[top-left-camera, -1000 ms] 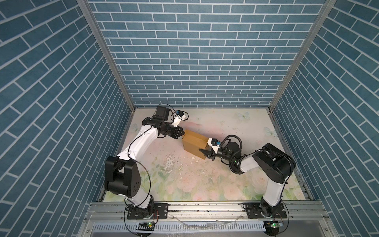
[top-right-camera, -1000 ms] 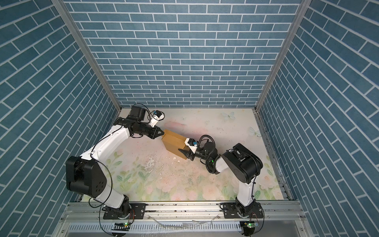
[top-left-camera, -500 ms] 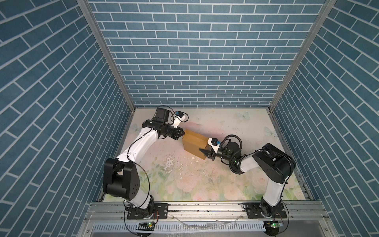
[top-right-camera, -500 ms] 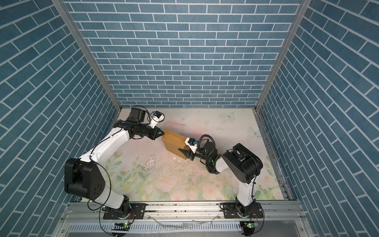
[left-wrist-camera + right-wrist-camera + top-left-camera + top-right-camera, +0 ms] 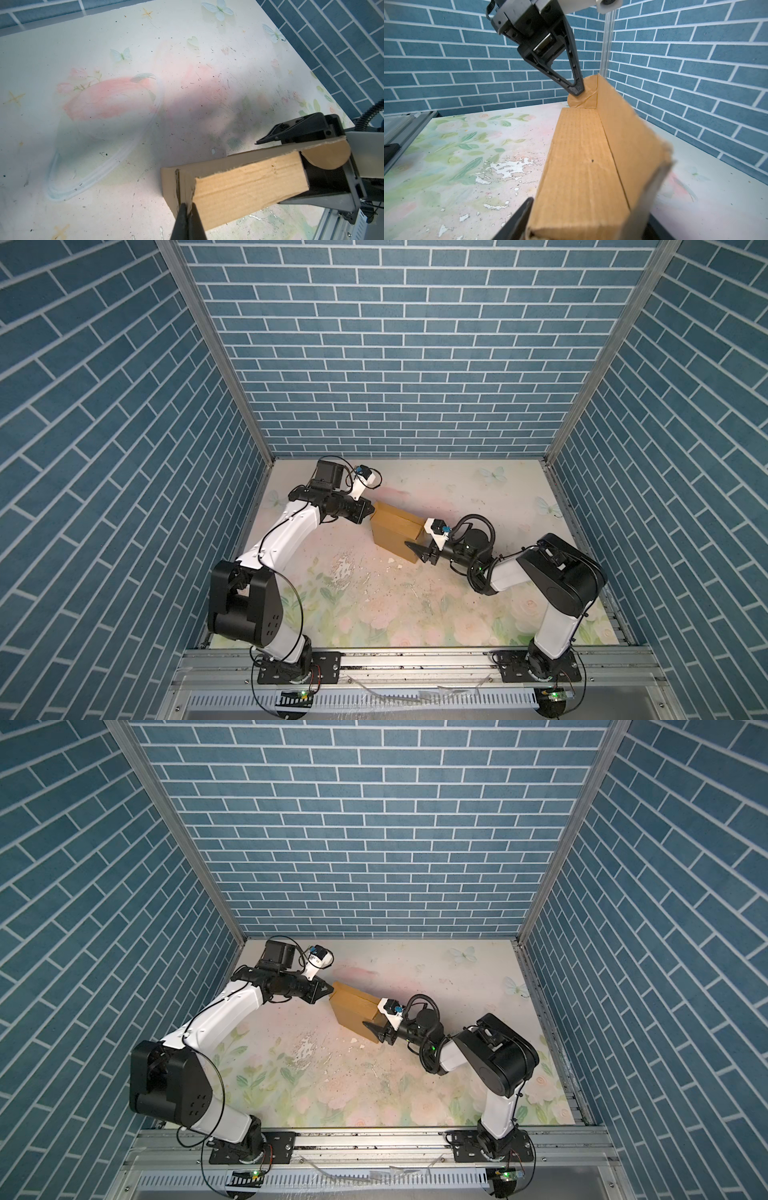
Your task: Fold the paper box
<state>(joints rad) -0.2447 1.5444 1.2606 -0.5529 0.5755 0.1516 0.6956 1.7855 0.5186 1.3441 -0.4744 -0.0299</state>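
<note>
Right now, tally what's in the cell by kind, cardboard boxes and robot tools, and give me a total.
paper box: 1
tools: 2, the left tool and the right tool
Total: 3

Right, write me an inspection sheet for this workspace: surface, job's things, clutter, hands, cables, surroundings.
Surface: floral-print table, worn white patch near the middle.
Job's things: paper box, brown, mostly folded, lying between the arms.
Clutter: small white flecks by the box; nothing else seen.
Hands: left hand shut, tips on the box's crumpled tab; right hand astride the opposite end, grip unclear.
Cables: black loop at the right wrist, clear of the box.
Surroundings: blue brick-pattern walls; metal rail in front.
</note>
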